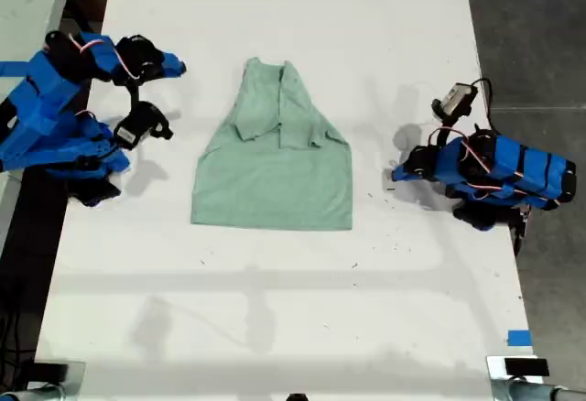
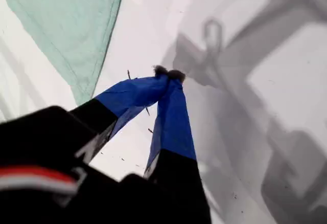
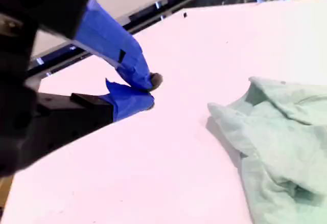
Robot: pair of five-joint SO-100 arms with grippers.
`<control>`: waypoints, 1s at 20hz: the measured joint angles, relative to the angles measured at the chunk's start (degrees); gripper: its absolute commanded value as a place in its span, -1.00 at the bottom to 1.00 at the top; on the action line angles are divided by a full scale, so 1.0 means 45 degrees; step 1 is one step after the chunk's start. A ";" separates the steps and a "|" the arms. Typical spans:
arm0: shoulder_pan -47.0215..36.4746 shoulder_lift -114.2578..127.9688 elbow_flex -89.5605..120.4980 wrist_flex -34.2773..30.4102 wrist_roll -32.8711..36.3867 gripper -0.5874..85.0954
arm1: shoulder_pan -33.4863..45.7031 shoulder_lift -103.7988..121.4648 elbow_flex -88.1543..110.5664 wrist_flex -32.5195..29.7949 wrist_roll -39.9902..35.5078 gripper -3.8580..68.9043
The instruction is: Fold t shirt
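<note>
Blue tape nearest. Both grippers clenched, empty, flanking t shirt; long axis runs between them; right nearer.

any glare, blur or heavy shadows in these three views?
Exterior view: sharp and evenly lit, soft arm shadows on the white table. First wrist view: gripper blurred up close, hard overlapping shadows on the table, t shirt edge soft. Second wrist view: pinkish cast, table nearly blown out, gripper soft.
</note>
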 measured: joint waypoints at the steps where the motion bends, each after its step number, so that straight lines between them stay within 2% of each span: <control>1: 0.0879 0.2500 0.2109 -0.0684 -0.0215 -0.99 | 0.0000 0.0000 0.0000 0.0000 0.0000 -0.95; 3: 0.2305 0.6543 0.5527 -0.1172 -0.0625 -0.99 | 0.0000 0.0000 0.0000 0.0000 0.0000 -0.95; 6: 0.3105 0.7637 0.7754 -0.1621 -0.0664 -0.99 | 0.0000 0.0000 0.0000 0.0000 0.0000 -0.95; 13: 0.3125 0.7910 0.8926 -0.1328 -0.1465 -0.99 | 0.0000 0.0000 0.0000 0.0000 0.0000 -0.95; 20: 0.3125 0.7910 0.8926 -0.1270 -0.1602 -0.99 | 0.0000 0.0000 0.0020 0.0000 0.0000 -0.95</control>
